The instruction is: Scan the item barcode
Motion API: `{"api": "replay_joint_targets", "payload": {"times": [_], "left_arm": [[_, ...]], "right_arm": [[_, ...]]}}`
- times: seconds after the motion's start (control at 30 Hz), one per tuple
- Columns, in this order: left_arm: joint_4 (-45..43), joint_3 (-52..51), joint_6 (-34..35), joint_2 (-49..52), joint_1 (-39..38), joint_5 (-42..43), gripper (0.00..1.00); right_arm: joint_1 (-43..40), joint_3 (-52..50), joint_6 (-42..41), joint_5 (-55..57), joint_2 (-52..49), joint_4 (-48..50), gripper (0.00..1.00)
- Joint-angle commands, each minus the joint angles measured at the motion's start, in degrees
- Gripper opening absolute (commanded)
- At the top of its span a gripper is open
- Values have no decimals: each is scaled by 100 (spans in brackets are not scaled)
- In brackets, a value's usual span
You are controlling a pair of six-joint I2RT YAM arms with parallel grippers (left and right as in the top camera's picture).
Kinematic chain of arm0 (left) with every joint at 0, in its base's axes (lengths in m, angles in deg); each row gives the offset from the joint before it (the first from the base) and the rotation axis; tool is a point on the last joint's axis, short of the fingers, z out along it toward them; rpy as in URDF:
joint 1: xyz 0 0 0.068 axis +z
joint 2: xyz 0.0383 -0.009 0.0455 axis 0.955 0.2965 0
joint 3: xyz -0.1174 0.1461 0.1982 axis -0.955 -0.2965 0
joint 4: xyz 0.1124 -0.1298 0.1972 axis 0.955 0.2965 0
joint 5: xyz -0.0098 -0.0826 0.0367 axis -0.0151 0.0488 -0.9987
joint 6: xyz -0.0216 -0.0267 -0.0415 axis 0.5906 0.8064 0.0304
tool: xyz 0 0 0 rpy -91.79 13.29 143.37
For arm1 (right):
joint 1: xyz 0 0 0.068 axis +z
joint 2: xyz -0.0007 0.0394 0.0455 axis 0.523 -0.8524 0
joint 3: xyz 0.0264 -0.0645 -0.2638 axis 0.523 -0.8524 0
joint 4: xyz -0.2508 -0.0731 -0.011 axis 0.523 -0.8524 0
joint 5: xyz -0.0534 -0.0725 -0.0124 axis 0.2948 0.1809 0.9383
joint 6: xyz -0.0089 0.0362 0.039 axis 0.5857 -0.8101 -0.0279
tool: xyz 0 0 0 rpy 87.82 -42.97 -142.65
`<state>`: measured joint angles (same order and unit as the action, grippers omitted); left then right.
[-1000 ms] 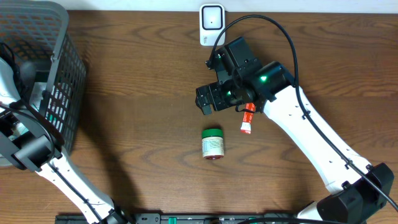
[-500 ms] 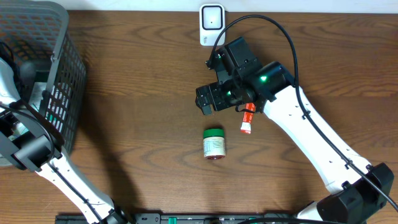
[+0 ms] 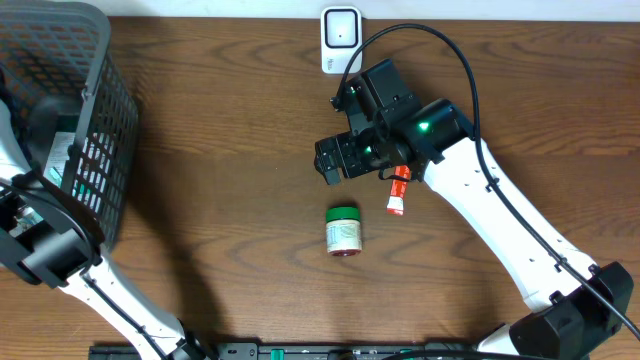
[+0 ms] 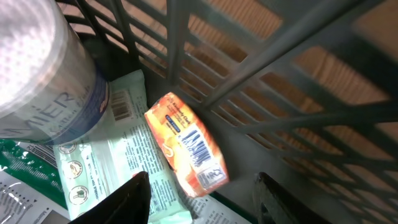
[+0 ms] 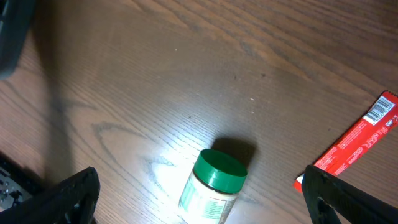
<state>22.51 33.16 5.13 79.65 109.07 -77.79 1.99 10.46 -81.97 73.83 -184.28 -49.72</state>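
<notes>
Fingers of my left gripper (image 4: 202,202) stand partly spread, two dark tips at the near edge of the left wrist view with a clear gap between them, pinching nothing. They are down inside the basket (image 3: 100,120), at the far left of the table (image 3: 220,200). Just beyond the gap lies the orange packet (image 4: 185,144), which neither tip touches. It is a small, flat, glossy pouch with rounded corners, printed side up, with a blue-and-white barcode panel near the end closest to my fingers. In that view its long axis runs on a slant from upper left to lower right. I cannot tell how that lies across the table. It rests on a pale green pouch (image 4: 118,162) that shows its own barcode, beside a silvery-white can with blue print. The basket wall behind is a grey plastic lattice of flat bars.

My right gripper (image 5: 199,183) is spread wide and holds nothing, its black tips at either lower corner of the right wrist view. It hangs over the middle of the wood-grain table. The jar (image 3: 342,231) lies on its side near me, apart from both tips. It is a short cylinder with a smooth green lid and a pale label. Its long axis runs near to far, lid towards the white scanner (image 3: 341,38) at the far edge. Right of it lies a slim red pack (image 5: 354,143), barcode up.
</notes>
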Motion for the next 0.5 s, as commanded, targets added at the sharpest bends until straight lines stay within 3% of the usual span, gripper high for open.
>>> {"api": "replay_joint_targets", "payload": {"times": [0.0, 0.33, 0.47], "left_arm": [[-2, -63, -33, 22, 37, -118, 55], [-328, -120, -33, 466, 37, -118, 56], [-428, -118, -35, 599, 37, -118, 63]], "right_arm": [[31, -48, 72, 59, -7, -4, 99], [31, -48, 72, 59, -7, -4, 99], [31, -48, 72, 59, -7, -4, 99]]}}
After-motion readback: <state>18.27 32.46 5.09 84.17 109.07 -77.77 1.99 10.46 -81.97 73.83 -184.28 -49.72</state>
